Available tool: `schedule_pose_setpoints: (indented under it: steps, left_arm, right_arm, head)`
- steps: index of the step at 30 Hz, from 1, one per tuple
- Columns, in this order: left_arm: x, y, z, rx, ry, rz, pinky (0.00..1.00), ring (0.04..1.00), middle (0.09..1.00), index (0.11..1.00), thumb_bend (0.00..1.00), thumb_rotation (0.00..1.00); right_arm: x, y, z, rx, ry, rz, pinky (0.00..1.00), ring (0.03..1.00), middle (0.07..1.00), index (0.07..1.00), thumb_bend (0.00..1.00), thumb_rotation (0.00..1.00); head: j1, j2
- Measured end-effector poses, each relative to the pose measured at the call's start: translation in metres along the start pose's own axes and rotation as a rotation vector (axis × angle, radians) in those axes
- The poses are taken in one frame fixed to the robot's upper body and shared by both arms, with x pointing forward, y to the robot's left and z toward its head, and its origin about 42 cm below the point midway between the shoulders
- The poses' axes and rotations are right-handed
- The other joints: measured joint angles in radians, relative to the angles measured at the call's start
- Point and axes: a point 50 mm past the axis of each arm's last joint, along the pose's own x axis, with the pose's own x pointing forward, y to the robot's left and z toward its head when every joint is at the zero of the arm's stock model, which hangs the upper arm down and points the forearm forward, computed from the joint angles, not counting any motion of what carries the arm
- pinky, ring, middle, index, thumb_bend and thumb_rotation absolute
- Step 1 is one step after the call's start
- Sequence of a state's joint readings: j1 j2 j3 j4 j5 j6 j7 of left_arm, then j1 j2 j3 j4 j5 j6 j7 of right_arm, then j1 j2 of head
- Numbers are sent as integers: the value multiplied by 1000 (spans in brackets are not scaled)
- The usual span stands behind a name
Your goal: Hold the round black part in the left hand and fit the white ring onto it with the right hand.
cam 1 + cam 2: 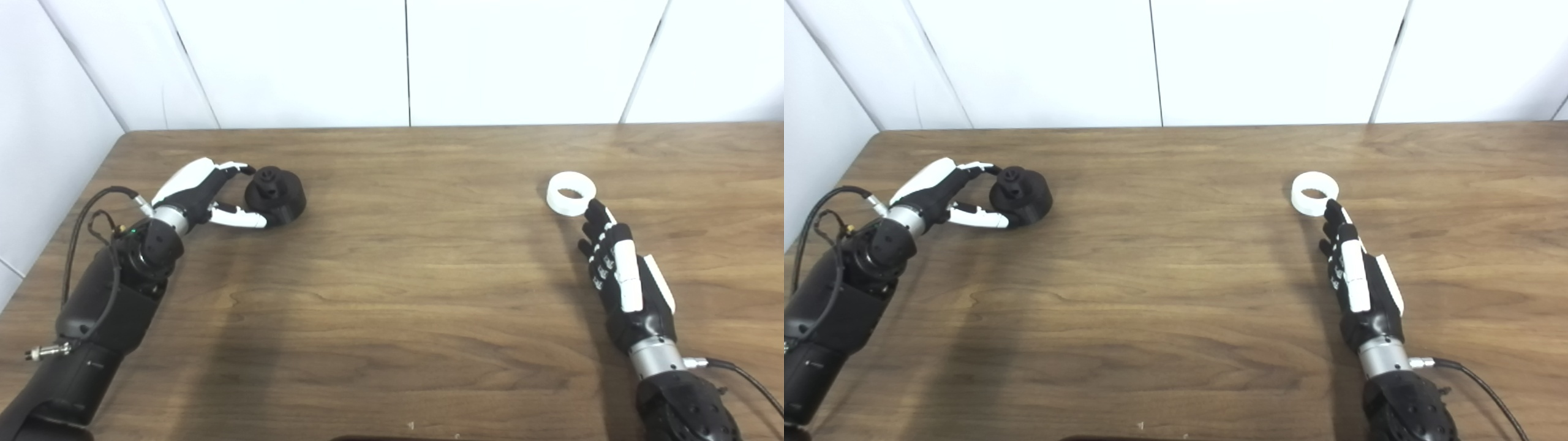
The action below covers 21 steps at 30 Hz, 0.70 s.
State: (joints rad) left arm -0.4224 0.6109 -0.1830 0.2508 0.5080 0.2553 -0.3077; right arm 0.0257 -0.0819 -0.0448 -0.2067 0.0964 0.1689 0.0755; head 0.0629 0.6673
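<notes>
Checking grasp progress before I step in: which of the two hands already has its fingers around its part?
The left hand: fingers and thumb bracket the round black part on the table. The right hand only reaches the white ring with its fingertips.

There is one round black part (276, 194). There is one white ring (571, 193). There are two robot hands: one left hand (199, 195) and one right hand (618, 269). Each hand is on its own arm, so there are two arms. There is one wooden table (404, 282) under all of it. Behind the table are white wall panels (294, 61); four show along the back, and one more runs down the left side.
</notes>
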Motion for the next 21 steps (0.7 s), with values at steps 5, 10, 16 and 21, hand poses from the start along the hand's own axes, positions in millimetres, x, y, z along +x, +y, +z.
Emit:
schedule_pose_setpoints:
  steps: [5, 10, 16, 21]
  left_arm:
    - [2, -2, -2, 6, -11, -10, 942, 1000, 967, 869, 888, 428]
    - [4, -4, -2, 2, -17, -18, 951, 1000, 974, 868, 891, 424]
    - [9, -8, 1, -13, -17, -24, 950, 1000, 975, 859, 896, 409]
    - [12, -13, 5, -13, -38, -34, 943, 1000, 961, 854, 888, 406]
  right_arm:
    - [0, 0, 0, -2, 0, -1, 1000, 1000, 991, 972, 643, 1000]
    - [0, 0, 0, -2, 0, -1, 1000, 1000, 989, 972, 646, 1000]
    - [-1, 0, 0, -3, -1, -2, 1000, 1000, 992, 974, 644, 1000]
    - [-1, 0, 0, -6, -1, -4, 1000, 1000, 989, 971, 642, 1000]
  head:
    - [-3, 2]
    - [-6, 2]
    - [-8, 2]
    - [-8, 2]
